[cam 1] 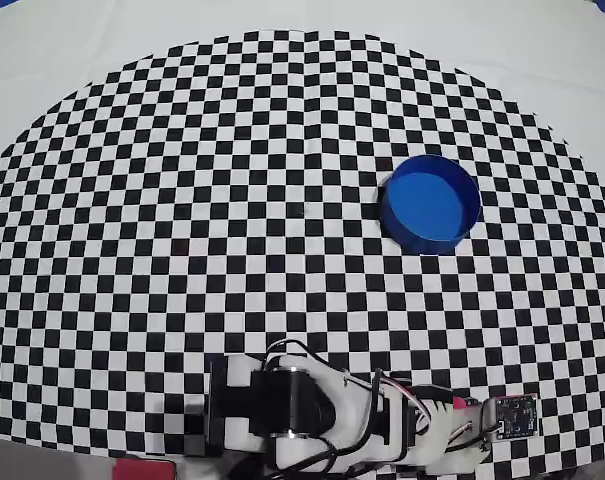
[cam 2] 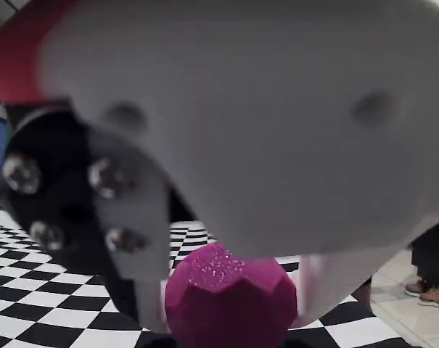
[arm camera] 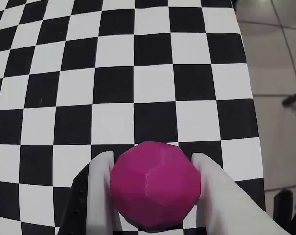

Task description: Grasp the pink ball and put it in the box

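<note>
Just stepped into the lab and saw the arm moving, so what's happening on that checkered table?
A small robot arm is working on a pink ball. In the wrist view its gripper has a white finger on each side of the ball, right against it, near the edge of the checkered mat. Whether the ball is lifted off the mat yet is hard to tell. The blue box sits farther out on the mat in the overhead view, with nothing in it.

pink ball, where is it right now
In the wrist view the pink ball sits low in the middle between the gripper fingers on the checkered mat, near its right edge.
</note>
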Available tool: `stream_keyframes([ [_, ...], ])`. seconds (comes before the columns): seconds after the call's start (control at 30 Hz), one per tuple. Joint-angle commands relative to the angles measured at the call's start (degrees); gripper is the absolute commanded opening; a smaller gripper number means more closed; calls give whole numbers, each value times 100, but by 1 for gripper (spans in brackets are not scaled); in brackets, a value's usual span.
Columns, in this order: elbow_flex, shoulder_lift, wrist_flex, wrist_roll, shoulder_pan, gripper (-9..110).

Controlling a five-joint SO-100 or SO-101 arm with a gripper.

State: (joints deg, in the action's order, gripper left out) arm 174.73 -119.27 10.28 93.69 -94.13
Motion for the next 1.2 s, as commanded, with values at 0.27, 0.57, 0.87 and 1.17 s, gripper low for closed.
stream_keyframes([
  [0.27, -158, -211, 97, 0, -53, 0],
  [0.57, -141, -519, 97, -18, -53, 0],
  [0.87, -123, -976, 62, -18, -70, 0],
  [1.17, -123, -1538, 62, -18, -88, 0],
])
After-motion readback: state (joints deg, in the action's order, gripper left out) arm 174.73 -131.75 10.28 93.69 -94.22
